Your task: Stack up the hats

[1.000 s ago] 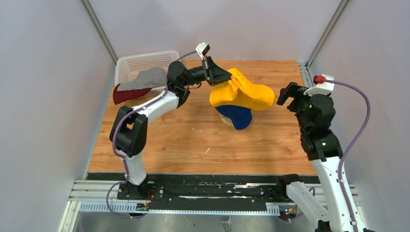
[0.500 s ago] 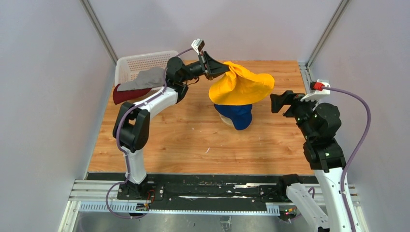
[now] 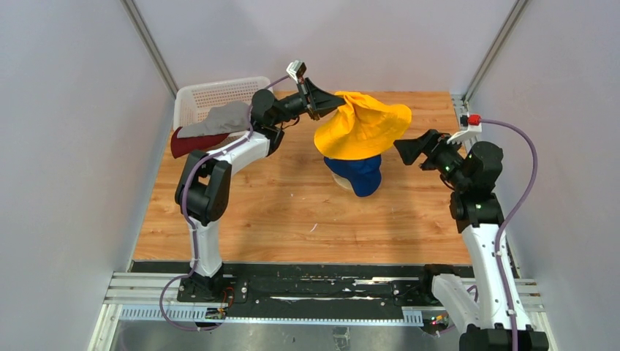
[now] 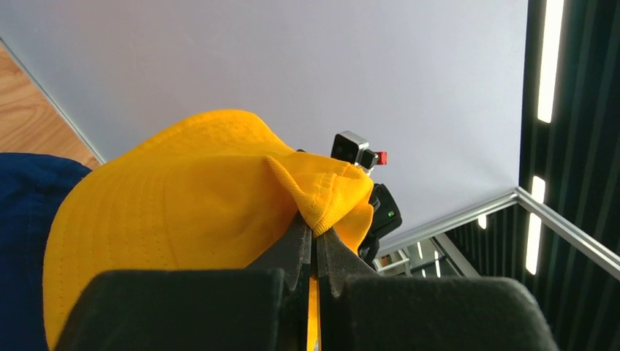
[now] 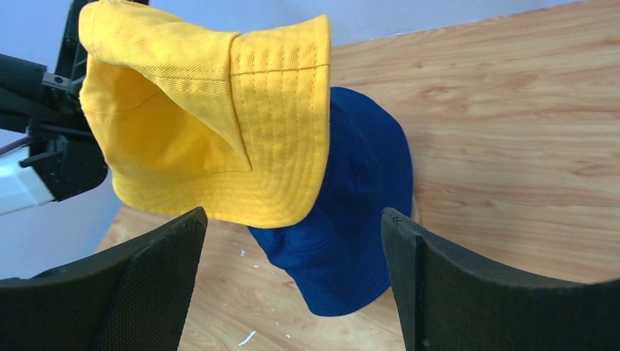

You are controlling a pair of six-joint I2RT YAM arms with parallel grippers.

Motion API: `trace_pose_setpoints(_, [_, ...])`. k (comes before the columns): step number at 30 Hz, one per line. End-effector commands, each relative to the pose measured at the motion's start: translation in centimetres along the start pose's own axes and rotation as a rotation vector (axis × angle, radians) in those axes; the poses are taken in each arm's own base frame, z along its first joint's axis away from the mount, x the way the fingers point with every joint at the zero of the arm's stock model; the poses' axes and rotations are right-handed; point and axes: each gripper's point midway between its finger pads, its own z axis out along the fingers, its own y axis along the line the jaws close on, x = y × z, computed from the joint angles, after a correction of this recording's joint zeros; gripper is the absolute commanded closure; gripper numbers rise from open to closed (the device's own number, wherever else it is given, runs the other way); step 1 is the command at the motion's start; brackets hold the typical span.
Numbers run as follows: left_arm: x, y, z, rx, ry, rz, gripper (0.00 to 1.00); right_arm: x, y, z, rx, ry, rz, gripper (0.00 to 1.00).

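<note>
Top external, right tool [image 3: 403,150] now nearer yellow hat [image 3: 362,128], hat lifted

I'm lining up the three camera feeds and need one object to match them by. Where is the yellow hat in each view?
Top external: upper centre, the yellow hat hangs over the navy hat.
Left wrist: centre-left, brim pinched in the left tool.
Right wrist: upper left, in front of the navy hat.
Shared landmark: the navy hat, partly hidden by the yellow one in every view.
</note>
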Motion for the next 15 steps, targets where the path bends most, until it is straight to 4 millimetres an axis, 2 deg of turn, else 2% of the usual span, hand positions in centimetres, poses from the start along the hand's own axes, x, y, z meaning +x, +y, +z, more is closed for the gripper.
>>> trace_pose_setpoints(1, [-0.4,-0.7,-0.4,0.042,-0.003,0.042,1.0,-0.7,1.7,1.1,-0.156,-0.026,0.047,0.13])
trace_pose_setpoints(9, [-0.6,0.1,-0.6,0.044,-0.006,0.024,1.0,0.1,0.9,3.7,-0.225,-0.016,0.093,0.17])
trace_pose_setpoints(12, [-0.7,0.5,-0.6,0.04,-0.009,0.019,1.0,0.0,1.0,4.4,-0.256,-0.016,0.102,0.23])
trace_pose_setpoints(15, [-0.9,0.7,-0.6,0.038,-0.011,0.017,1.0,-0.1,1.1,5.1,-0.282,-0.015,0.124,0.34])
